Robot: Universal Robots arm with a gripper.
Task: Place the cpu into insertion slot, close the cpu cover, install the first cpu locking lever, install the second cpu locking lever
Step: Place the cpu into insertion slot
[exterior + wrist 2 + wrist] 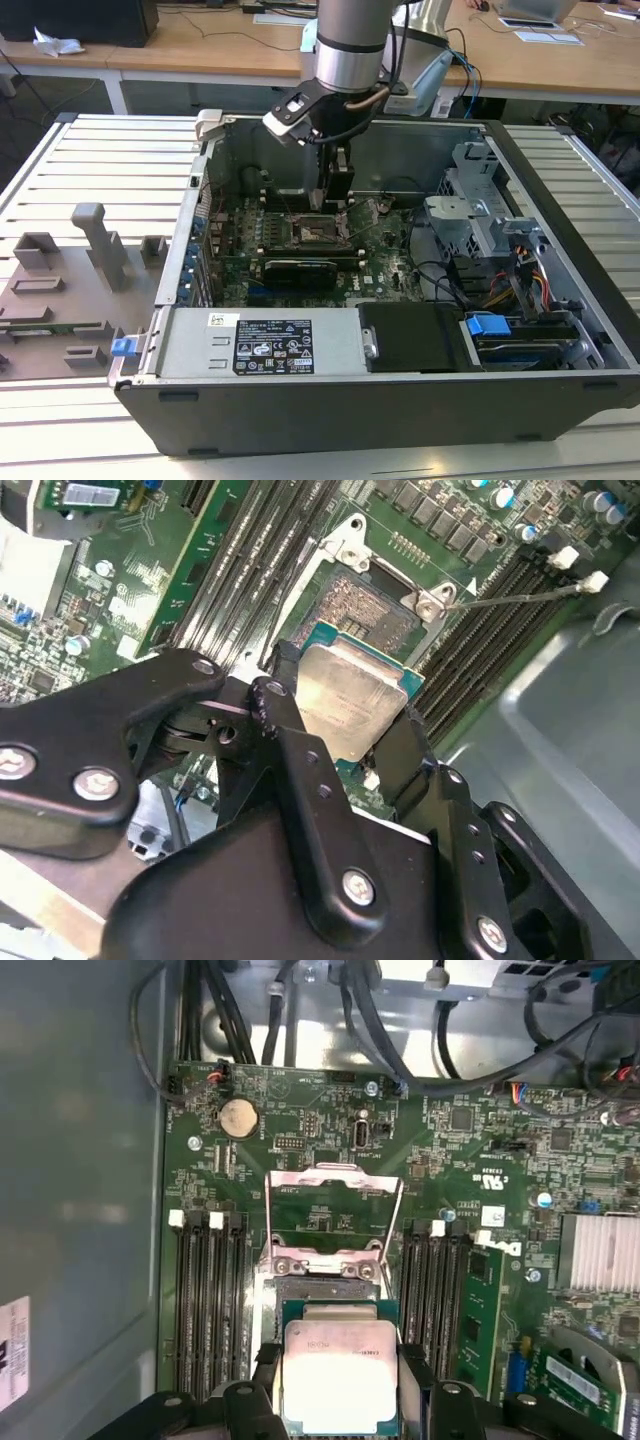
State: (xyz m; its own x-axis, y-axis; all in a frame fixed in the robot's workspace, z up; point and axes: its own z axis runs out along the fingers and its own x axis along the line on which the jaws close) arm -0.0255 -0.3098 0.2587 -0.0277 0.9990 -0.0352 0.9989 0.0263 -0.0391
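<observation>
Slatted worktop [90, 150] is carrying the open computer case [400, 400]. Inside, we are gripping the cpu [345, 705] by two edges in the claw [340, 720], hovering offset over the insertion slot [365, 605], with the cpu cover [335, 1177] standing raised. By lowering misaligned, we are likely risking bent contacts.

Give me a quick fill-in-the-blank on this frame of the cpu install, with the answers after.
1. The gripper is ____ on the cpu.
2. The cpu cover stands ____, tilted up off the insertion slot.
3. The motherboard around the slot is ____ in colour.
Missing words: shut; open; green.
</observation>
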